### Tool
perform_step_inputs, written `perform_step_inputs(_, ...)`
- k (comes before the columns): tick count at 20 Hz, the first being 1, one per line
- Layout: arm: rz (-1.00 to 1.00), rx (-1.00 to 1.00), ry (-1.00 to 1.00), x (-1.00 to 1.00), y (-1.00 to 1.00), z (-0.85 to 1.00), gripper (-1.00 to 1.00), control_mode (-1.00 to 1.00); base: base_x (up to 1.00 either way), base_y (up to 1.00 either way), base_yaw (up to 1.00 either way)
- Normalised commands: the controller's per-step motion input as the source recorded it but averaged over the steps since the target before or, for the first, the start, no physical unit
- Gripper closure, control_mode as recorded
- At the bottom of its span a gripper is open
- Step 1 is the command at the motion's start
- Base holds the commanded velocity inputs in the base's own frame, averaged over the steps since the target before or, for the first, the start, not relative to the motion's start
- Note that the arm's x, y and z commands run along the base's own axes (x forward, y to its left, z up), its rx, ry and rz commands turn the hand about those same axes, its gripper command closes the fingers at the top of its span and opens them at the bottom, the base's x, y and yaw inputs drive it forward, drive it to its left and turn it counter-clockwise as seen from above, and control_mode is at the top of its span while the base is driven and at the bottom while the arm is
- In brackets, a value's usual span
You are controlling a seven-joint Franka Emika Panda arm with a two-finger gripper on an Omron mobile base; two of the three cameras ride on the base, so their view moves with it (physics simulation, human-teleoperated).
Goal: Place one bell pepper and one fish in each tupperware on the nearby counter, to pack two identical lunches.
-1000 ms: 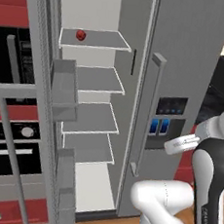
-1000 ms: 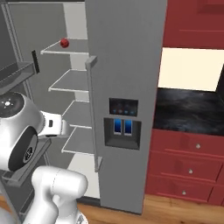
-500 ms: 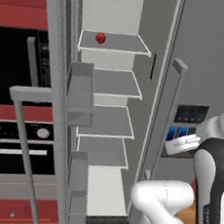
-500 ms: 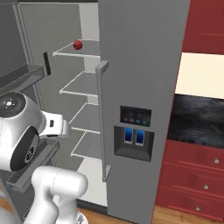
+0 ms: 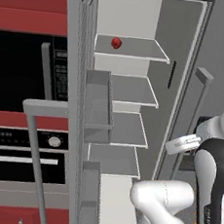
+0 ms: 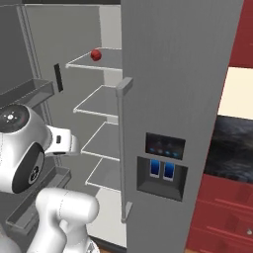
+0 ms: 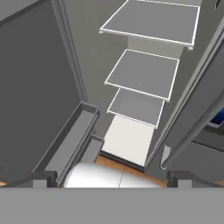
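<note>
A bell pepper [image 5: 116, 43] sits on the open fridge's [image 6: 173, 99] top shelf [image 5: 133, 48], toward 11 o'clock. The gripper [image 7: 112, 177] is spread wide, holding nothing, its fingertips [image 7: 43, 178] cut off at 6 o'clock.

bell pepper [image 5: 116, 43] just a tiny red blob on the top shelf, oven [image 5: 24, 80] cut off at the left edge, counter [image 6: 236, 153] clipped on the right
</note>
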Motion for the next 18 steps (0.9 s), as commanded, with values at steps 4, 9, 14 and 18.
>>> perform_step_inputs(4, 0.00, 0.00, 0.00, 0.00, 0.00, 0.00, -1.00, 1.00, 0.33, 0.25, 0.10)
perform_step_inputs(9, 0.00, -0.01, 0.00, 0.13, -0.04, -0.01, -1.00, -1.00, 0.00, -0.02, 0.00)
perform_step_inputs(14, 0.00, 0.00, -0.15, 0.52, 0.00, 0.19, -1.00, -1.00, 0.00, 0.00, 0.00)
perform_step_inputs(18, 0.00, 0.00, -0.20, 0.32, 0.02, 0.62, -1.00, -1.00, 0.00, 0.00, 0.00)
